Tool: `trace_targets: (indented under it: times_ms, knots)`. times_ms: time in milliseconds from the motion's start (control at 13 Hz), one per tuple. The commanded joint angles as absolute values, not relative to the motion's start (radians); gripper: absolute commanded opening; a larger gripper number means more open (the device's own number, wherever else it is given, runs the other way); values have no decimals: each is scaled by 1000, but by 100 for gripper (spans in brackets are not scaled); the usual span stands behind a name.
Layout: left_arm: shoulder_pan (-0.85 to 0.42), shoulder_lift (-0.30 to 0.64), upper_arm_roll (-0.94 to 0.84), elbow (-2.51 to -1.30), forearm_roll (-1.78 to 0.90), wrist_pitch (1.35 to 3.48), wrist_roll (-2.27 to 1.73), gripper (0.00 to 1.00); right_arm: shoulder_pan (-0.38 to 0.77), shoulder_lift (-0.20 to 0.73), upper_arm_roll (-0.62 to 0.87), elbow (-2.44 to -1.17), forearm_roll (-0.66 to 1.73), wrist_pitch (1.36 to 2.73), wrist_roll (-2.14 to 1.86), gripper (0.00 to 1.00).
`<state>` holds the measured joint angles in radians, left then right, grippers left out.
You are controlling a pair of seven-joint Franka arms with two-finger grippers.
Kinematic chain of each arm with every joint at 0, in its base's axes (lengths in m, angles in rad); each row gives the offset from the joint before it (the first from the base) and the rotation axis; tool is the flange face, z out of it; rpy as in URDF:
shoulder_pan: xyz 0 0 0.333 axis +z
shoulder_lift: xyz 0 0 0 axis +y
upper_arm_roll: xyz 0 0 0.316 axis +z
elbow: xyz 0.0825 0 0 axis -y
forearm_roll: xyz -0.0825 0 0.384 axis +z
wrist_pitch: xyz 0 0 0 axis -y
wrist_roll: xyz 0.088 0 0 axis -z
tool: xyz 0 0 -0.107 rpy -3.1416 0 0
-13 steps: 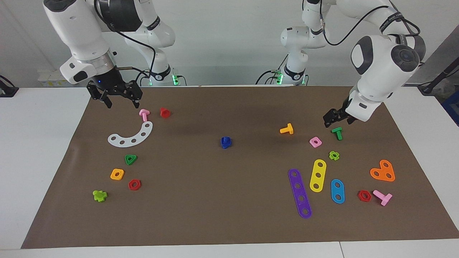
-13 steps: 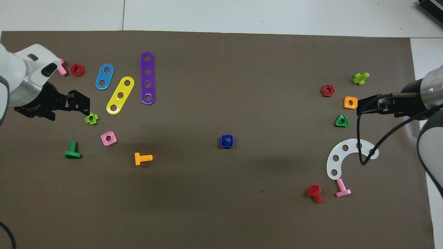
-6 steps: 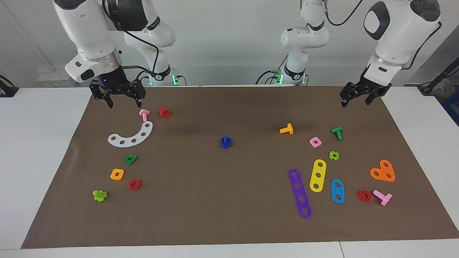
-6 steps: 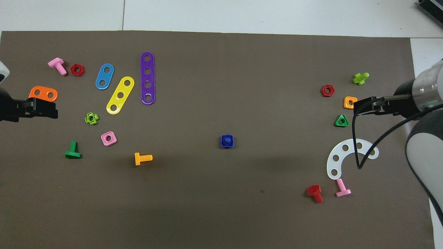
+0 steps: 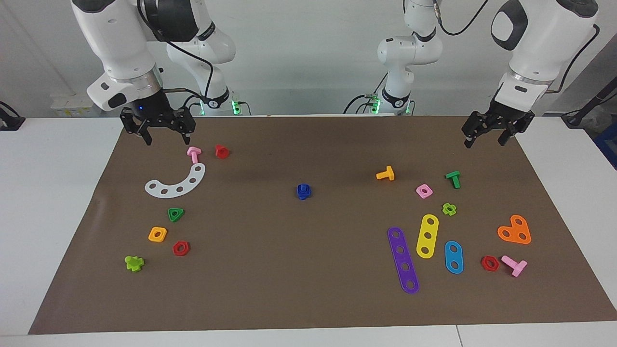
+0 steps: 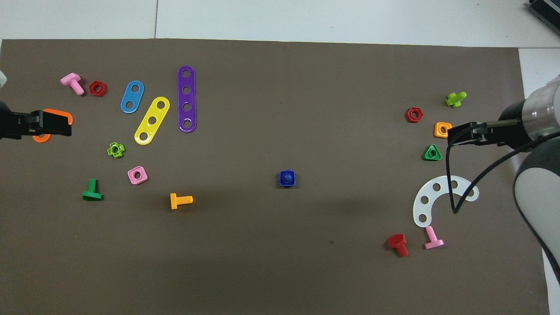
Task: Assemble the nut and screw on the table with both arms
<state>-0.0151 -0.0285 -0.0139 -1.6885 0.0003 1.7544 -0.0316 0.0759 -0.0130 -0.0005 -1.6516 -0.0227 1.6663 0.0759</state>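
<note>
The dark-blue square nut (image 5: 303, 194) lies in the middle of the brown mat (image 5: 308, 279) on the white table (image 5: 53, 202). The dark-blue screw (image 5: 303, 187) stands in it; in the overhead view its round end (image 6: 287, 177) fills the centre of the nut (image 6: 282, 183). Neither gripper touches them. My left gripper (image 5: 484, 142) is open and empty, raised over the mat at the left arm's end; in the overhead view it (image 6: 69, 125) covers part of an orange plate. My right gripper (image 5: 166, 141) is open and empty over the mat at the right arm's end.
Toward the left arm's end lie an orange bolt (image 5: 385, 174), pink nut (image 5: 424, 191), green bolt (image 5: 453, 179), and purple (image 5: 403, 260), yellow (image 5: 427, 235) and light-blue plates (image 5: 453, 257). Toward the right arm's end lie a white arc plate (image 5: 176, 183), pink bolt (image 5: 194, 153) and red bolt (image 5: 221, 151).
My left gripper has risen and drawn back toward the left arm's end of the mat. My right gripper has shifted slightly. The nut and screw have not moved.
</note>
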Motion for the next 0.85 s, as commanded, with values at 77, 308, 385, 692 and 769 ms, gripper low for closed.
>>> trace_targets:
  times_ms: [77,308,385,692,769]
  knots:
    - [-14,26,-17,-1588,17,1714,-18,100,74,-18,0,-1652,-25,1692,72,100]
    - [-21,74,-17,-1499,23,1641,-18,100,75,-14,0,-1631,-21,1695,136,100]
    - [-23,69,-18,-1518,21,1650,-18,100,75,-8,0,-1632,-21,1692,133,100]
    - [-14,51,-20,-1552,17,1651,-17,100,75,-17,0,-1649,-21,1674,130,100]
    - [-12,49,-20,-1554,17,1651,-17,100,75,-18,0,-1649,-21,1671,129,100]
